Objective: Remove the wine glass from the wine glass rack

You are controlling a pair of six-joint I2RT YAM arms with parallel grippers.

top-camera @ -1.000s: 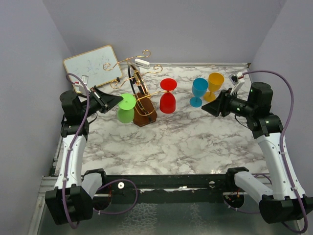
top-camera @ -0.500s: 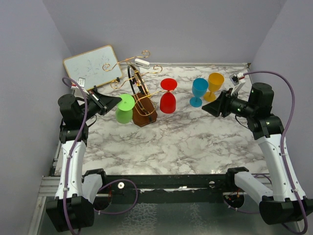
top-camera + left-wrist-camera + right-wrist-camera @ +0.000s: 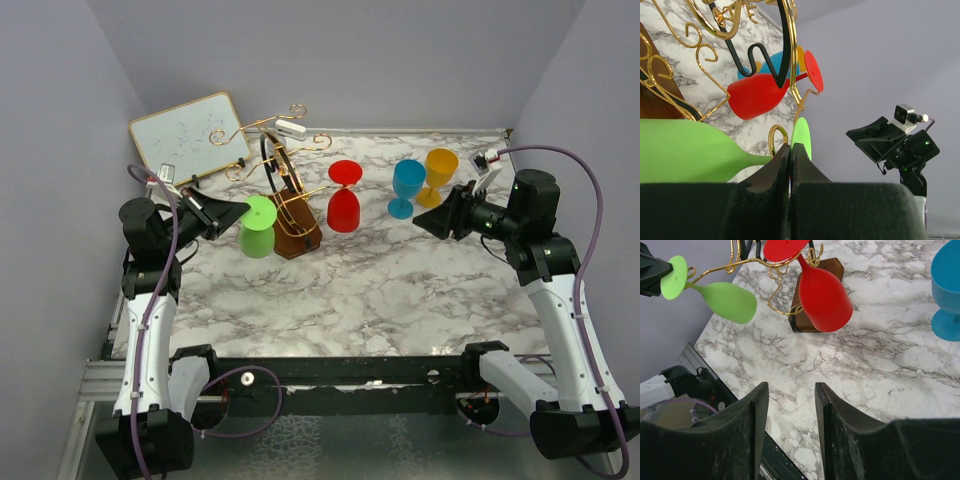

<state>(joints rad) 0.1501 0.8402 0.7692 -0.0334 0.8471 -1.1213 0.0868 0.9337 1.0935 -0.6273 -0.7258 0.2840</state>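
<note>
Since a moment ago the left arm has drawn back a little toward the near-left corner, and the green wine glass (image 3: 258, 228) has dipped slightly with it. That glass hangs bowl-down and tilted on the left side of the wine glass rack (image 3: 297, 235), just beside the wooden base, with its stem lying along a curled gold arm and its flat foot turned toward the left gripper (image 3: 240, 208). From the wrist view, that gripper's fingers are pressed almost flat together and seem to be nipping the thin rim of the foot, though the contact itself is hard to see. The right gripper (image 3: 440, 222) hovers over the marble table (image 3: 400, 290), partly open and holding nothing, well apart from the rack. A red wine glass (image 3: 343, 205) hangs on the rack's other side.

I'd call this the pull-out step: the glass is gripped but does not look free of the hook yet. The next move probably calls for sliding the foot out along the line of the gold arm toward its open end, without twisting. A pinch on so thin a rim could slip, and a snag might drag the light rack along.
</note>
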